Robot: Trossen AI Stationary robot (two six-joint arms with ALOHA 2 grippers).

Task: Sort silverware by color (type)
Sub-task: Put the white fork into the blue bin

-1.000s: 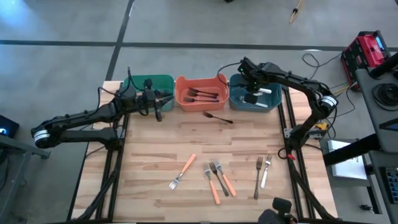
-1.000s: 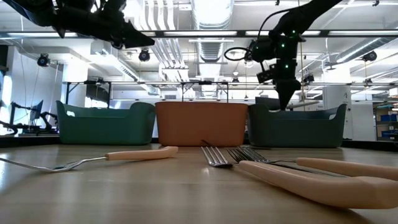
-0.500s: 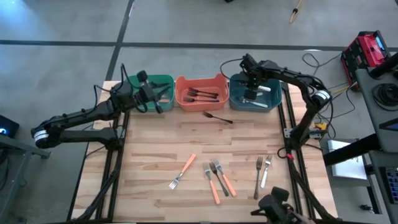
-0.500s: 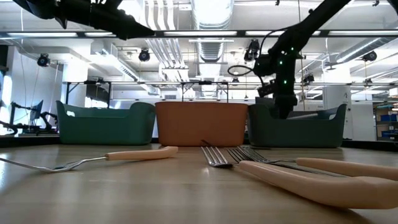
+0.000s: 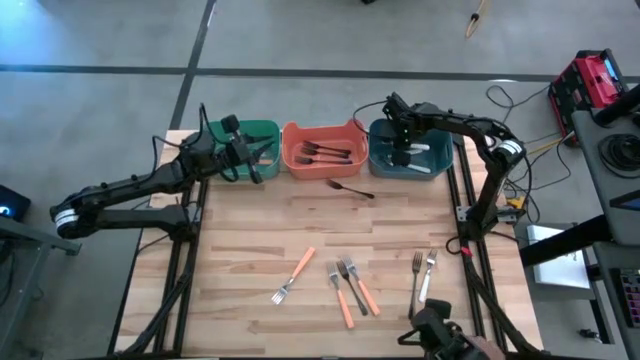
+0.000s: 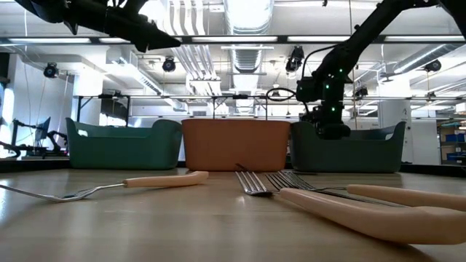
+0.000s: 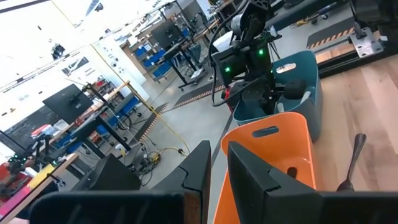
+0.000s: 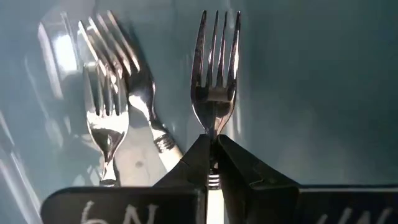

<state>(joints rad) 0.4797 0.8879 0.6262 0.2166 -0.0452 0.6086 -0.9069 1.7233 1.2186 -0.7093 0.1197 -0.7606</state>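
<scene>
Wooden slat table [image 5: 240, 250] still held loose forks; right gripper [image 8: 213, 163] pinched a white-handled metal fork [image 8: 216, 81] low inside the blue-grey plastic bin [image 5: 440, 165]. Best bet: let go gently there, beside the two forks already in.

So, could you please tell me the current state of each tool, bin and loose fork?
Right tool: shut on a white-handled fork, inside the blue bin.
Left tool: above the green bin.
Orange bin: holding dark forks.
Dark fork: lying on the table.
</scene>
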